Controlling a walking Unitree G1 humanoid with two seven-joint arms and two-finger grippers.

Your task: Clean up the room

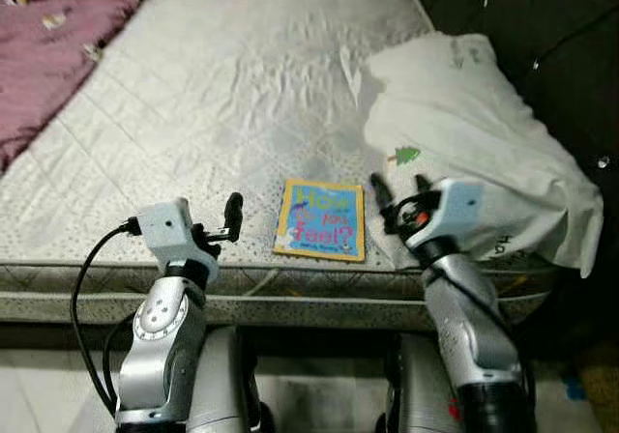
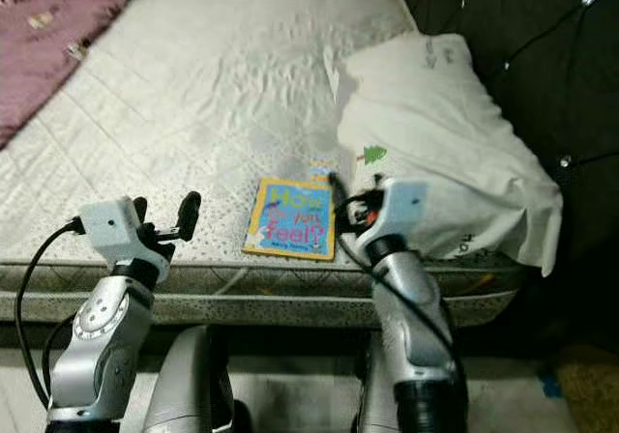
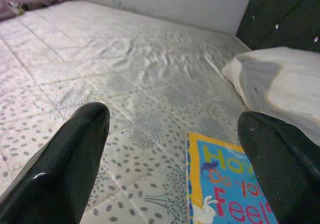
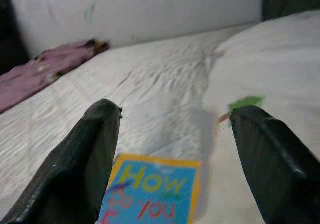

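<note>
A blue and yellow children's book (image 1: 320, 220) lies flat near the front edge of the white mattress (image 1: 222, 95). My left gripper (image 1: 221, 222) hovers open just left of the book, over the mattress edge. My right gripper (image 1: 398, 189) is open just right of the book, beside the white pillow (image 1: 474, 133). The left wrist view has the book (image 3: 225, 184) lying between its black fingers (image 3: 65, 169). In the right wrist view the book (image 4: 150, 189) sits low between the fingers (image 4: 80, 164), with the pillow (image 4: 270, 69) to one side.
A purple blanket (image 1: 48, 37) lies at the far left of the bed. A dark padded headboard (image 1: 542, 27) stands behind the pillow on the right. The mattress side (image 1: 290, 293) faces me, with pale floor below.
</note>
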